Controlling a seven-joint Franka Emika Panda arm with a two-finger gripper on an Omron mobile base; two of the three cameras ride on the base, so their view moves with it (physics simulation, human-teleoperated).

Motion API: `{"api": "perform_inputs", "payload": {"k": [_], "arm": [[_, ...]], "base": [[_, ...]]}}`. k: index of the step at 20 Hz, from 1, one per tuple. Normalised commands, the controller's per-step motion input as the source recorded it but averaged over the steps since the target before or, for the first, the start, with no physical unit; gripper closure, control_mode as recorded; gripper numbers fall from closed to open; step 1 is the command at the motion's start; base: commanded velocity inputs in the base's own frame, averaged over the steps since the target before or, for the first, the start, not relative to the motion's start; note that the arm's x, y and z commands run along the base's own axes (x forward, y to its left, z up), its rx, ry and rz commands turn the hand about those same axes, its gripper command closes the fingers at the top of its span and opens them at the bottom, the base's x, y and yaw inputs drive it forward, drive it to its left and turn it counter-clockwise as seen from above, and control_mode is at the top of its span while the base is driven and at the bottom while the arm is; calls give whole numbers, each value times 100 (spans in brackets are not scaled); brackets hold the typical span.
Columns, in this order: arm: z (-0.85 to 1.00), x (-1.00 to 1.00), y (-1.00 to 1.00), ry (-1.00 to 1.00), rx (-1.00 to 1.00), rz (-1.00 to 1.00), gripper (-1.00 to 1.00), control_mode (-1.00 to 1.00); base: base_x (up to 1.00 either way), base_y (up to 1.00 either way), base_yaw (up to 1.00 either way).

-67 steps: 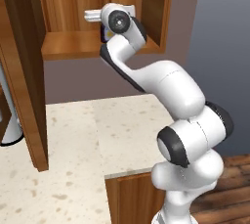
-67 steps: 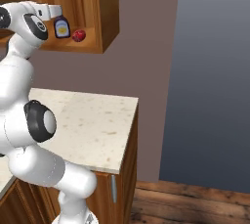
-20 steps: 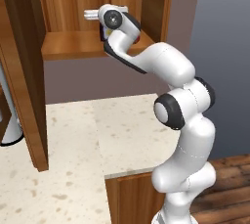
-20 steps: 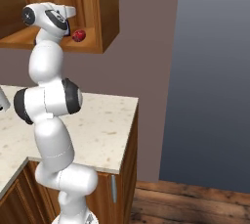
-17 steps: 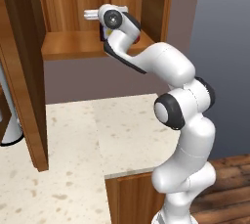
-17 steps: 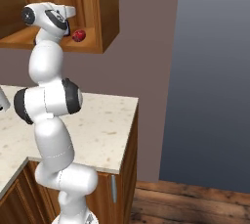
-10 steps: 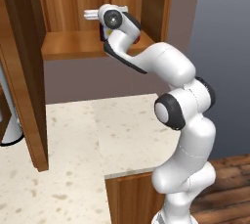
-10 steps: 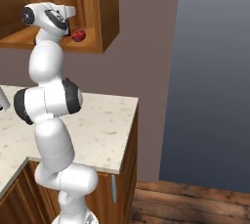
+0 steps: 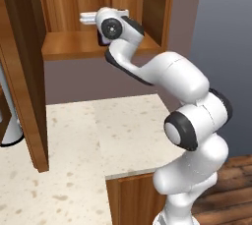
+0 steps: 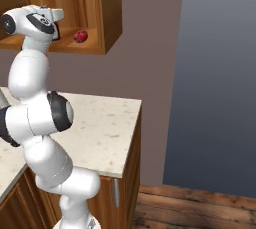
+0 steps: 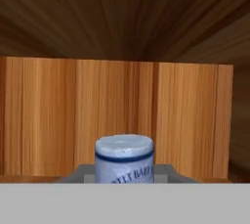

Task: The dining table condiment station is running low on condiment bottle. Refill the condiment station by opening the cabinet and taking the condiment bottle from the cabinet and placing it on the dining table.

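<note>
The cabinet (image 9: 69, 48) stands open, its door (image 9: 23, 71) swung out at the left. My arm reaches up into it, the hand (image 9: 111, 25) just above the shelf. In the hand view the condiment bottle (image 11: 124, 157) fills the lower middle: a wide pale blue-grey cap over a dark label band, standing upright against the cabinet's wooden back wall. My gripper (image 11: 124, 173) is shut on it, one finger on each side. In the right base view a dark part of the bottle (image 10: 56, 34) shows under the hand (image 10: 37, 22). The dining table is out of view.
A small red round thing (image 10: 80, 36) lies on the shelf to the right of the hand. Below the cabinet runs a beige speckled worktop (image 9: 98, 135) over wooden base cupboards. A grey wall (image 10: 220, 73) and wood floor lie to the right.
Since the oldest frames the arm has risen more upright and the hand has closed in over the bottle. Over the last second the arm has moved.
</note>
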Motion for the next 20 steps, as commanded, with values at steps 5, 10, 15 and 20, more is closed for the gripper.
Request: {"api": "perform_inputs", "payload": {"k": [5,10,15,20], "arm": [[55,-83,22,3,0,0,100,-100],[85,-77,5,10,0,0,100,-100],[31,-96,-9,2,0,1,100,-100],[-7,-100,-42,0,0,9,100,-100]], "base": [[0,0,0],[0,0,0],[0,0,0],[0,0,0]]}}
